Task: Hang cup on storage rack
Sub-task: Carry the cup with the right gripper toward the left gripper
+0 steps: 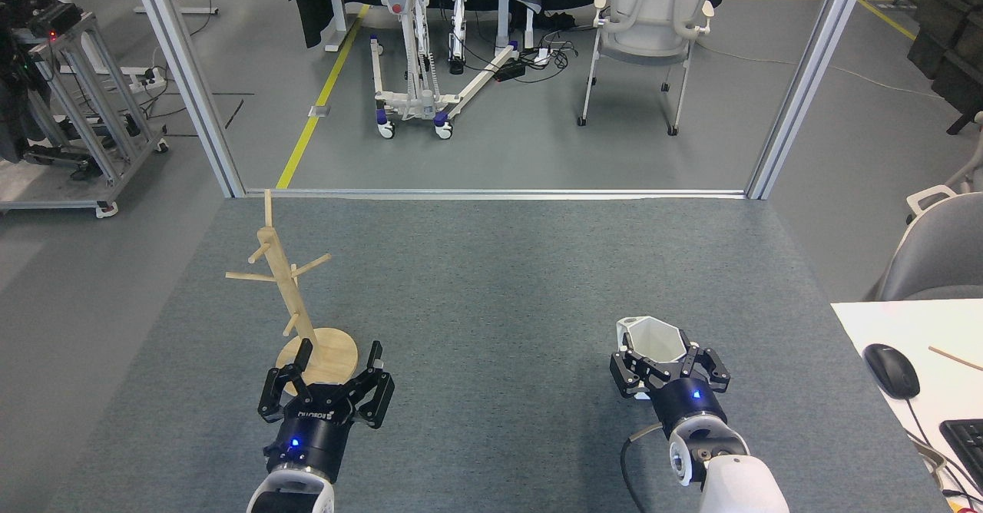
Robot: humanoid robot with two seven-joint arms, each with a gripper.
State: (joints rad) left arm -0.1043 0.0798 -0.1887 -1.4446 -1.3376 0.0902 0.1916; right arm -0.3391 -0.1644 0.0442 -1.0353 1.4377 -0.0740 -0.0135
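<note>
Cup (653,339) clamped between right gripper (666,365) fingers, rim up.

Right hand (666,361) clamped around white faceted cup (653,339), left hand (335,361) spread wide just before wooden mug tree (287,286), grey-carpeted bench (491,282).

bare grey mat (491,306) between the arms, storage rack (296,298) standing far back left, desk (921,359) edging right
</note>
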